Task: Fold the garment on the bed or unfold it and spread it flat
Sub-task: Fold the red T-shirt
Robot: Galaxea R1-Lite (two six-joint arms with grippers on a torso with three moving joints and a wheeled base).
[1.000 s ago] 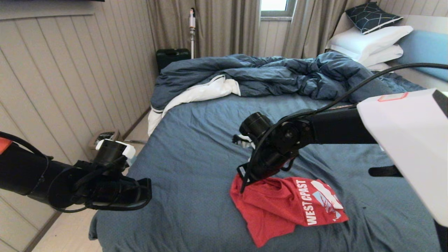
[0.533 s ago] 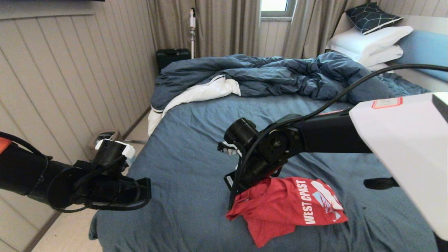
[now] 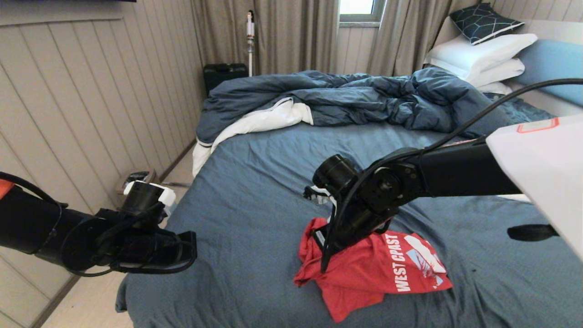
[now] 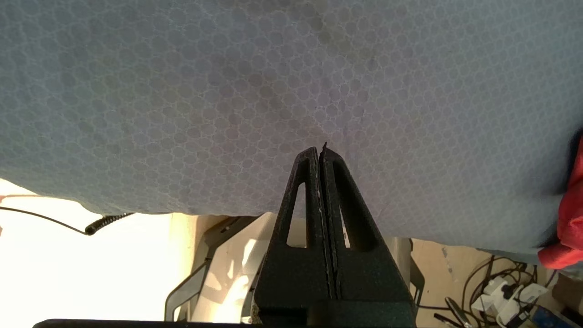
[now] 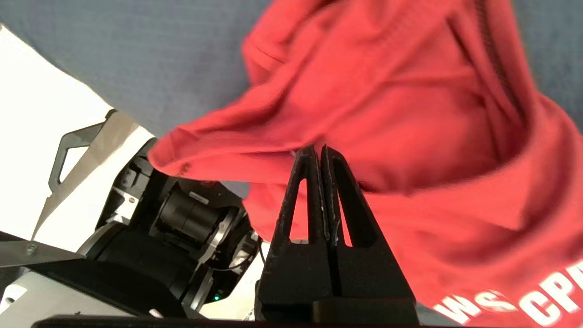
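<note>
The right gripper (image 3: 324, 264), closed and empty over the red T-shirt (image 3: 378, 273), has swung back right. Shirt's on the near part of the bed (image 3: 255, 218), reading "WEST COAST". The left gripper (image 4: 321, 152) is closed, empty.

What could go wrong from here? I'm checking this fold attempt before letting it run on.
1. The right pincer is shut on a thin fold of the red T-shirt; so small a pinch could slip free.
2. The shirt lies bunched, so pulling may drag the whole heap across the sheet instead of spreading it.
3. The left pincer, shut and over the bed near its left edge, pins nothing down.
</note>
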